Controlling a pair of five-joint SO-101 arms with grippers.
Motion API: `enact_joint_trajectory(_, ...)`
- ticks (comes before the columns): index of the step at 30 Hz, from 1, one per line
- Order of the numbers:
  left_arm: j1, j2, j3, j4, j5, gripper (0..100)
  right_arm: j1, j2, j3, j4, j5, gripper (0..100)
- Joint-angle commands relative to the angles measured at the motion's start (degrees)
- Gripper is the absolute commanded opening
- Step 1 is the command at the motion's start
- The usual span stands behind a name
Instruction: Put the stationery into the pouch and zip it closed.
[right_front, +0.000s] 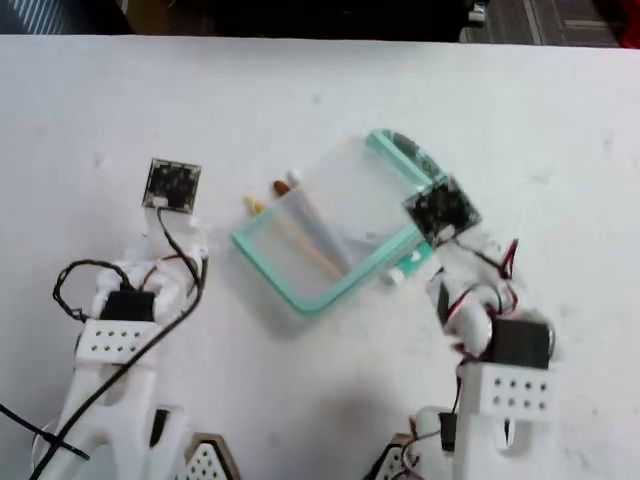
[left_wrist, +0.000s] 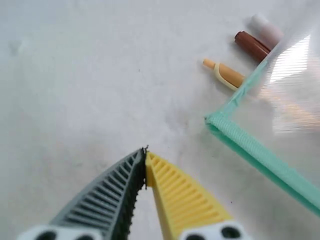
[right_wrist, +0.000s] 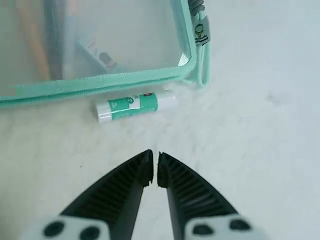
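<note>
Hovering over the white counter (right_front: 300, 90), I hold my left pincer (left_wrist: 145, 152) pressed together, grey finger against yellow finger, with nothing between them. Ahead of its tips and off to the yellow finger's side lies a corner of the clear pouch (left_wrist: 260, 155) with its mint-green trim, well apart from the tips. Three pieces of stationery poke out past the pouch's edge on that side: a yellow pen (left_wrist: 227, 75) nearest my left pincer, then a brown pen (left_wrist: 251, 46), then a white-capped one (left_wrist: 266, 28) farthest off. Their other ends lie inside the pouch, blurred behind its clear wall.

My right pincer (right_wrist: 154, 160) has its black fingers drawn nearly together, just a thin slit between the tips, and it pinches nothing. Just ahead of those tips a white and green glue stick (right_wrist: 132, 104) lies crosswise on the counter, between my right pincer and the pouch's green edge, just beside that edge but outside the pouch. Beyond the glue stick, through the clear wall, I make out several long items lying inside. A grey zip pull tab (right_wrist: 200, 31) hangs at the pouch's corner, ahead of the right pincer and a little to one side.

From above, the pouch sits tilted between my two pincers, nearer the right one.
</note>
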Motion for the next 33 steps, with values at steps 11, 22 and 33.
enact_joint_trajectory(11, -0.1, 0.1, -0.9, -1.4, 0.7, 2, -0.4, 26.9, -20.5, 0.9, -6.1, 2.1)
enact_joint_trajectory(22, 1.9, 0.3, -0.8, -1.5, 0.7, 2, -2.7, 43.9, -37.7, -3.6, -5.8, 1.9)
enact_joint_trajectory(33, 2.1, 0.1, 0.4, -2.1, 0.7, 2, -4.2, 71.3, -58.5, -2.2, -6.1, 1.7)
